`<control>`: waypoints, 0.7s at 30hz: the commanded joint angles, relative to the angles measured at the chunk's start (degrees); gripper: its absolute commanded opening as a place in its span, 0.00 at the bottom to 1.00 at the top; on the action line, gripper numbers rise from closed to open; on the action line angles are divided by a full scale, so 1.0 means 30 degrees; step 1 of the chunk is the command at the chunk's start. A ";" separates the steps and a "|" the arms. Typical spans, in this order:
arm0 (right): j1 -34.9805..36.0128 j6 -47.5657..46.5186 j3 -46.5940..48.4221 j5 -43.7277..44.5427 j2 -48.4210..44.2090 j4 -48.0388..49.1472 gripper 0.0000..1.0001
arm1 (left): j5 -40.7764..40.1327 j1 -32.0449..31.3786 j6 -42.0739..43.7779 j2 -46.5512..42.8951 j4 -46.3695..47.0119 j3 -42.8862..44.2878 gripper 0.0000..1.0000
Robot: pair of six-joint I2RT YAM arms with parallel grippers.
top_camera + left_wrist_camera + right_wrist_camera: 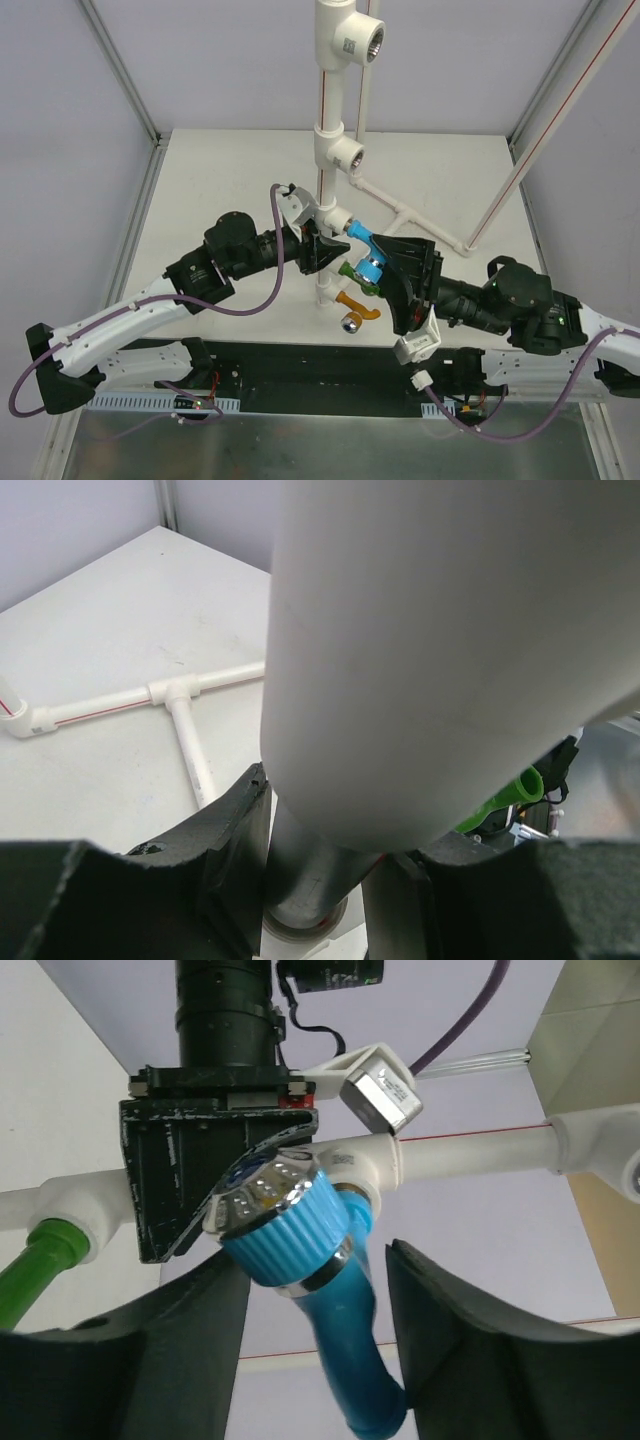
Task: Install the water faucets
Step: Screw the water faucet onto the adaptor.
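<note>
The light blue water faucet [366,254] sits screwed into a tee on the upright white pipe [327,110]. My right gripper [385,262] is open around it. In the right wrist view its ribbed knob [290,1230] and curved spout hang between my fingers [455,1310], and the spout tip brushes the right one. Below it, the green faucet [353,274] and the orange faucet [355,310] stick out of lower tees. My left gripper [315,246] is shut on the white pipe [310,865], one finger [225,850] on each side. A blurred fitting [450,630] blocks most of that view.
Two higher tees with bare threaded openings [371,42] [351,155] stand on the same pipe. Thin white base pipes [410,214] [175,695] lie on the table behind it. A slanted pole [530,150] runs up at the right, inside the enclosure walls.
</note>
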 commanded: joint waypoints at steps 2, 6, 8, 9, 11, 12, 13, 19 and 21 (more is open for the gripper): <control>0.0173 0.1314 -0.0351 0.1340 0.0819 0.1655 0.40 | -0.0274 0.0013 -0.3058 -0.0548 -0.1945 0.0046 0.00; 0.1080 0.7720 -0.1933 0.2339 0.0470 0.4291 0.00 | -0.0274 0.0013 -0.3058 -0.0812 -0.1945 -0.0217 0.00; 0.1229 1.2604 -0.2376 0.2834 0.0205 0.5637 0.00 | -0.0245 0.0014 -0.3058 -0.0812 -0.1945 -0.0334 0.00; 0.1229 1.5330 -0.2464 0.3360 0.0176 0.6486 0.00 | -0.0244 0.0014 -0.3029 -0.0841 -0.1945 -0.0335 0.00; 0.1229 2.1132 -0.2640 0.5203 0.0204 0.8100 0.00 | -0.0215 -0.0015 -0.3000 -0.0783 -0.1945 -0.0306 0.00; 0.1229 2.4639 -0.2612 0.5936 0.0147 0.8367 0.00 | -0.0215 0.0013 -0.2971 -0.0725 -0.1945 -0.0306 0.00; 0.1229 2.9807 -0.2582 0.6756 0.0117 0.8573 0.00 | -0.0215 -0.0015 -0.2970 -0.0666 -0.1945 -0.0277 0.00; 0.1229 5.3378 -0.2550 1.1127 -0.0379 0.5301 0.00 | 0.0165 0.0014 -0.2970 0.0036 -0.1945 0.0045 0.00; 0.1229 5.8989 -0.3165 1.0780 -0.0731 0.5235 0.22 | 0.0253 -0.0015 -0.3029 0.0125 -0.1915 0.0163 0.00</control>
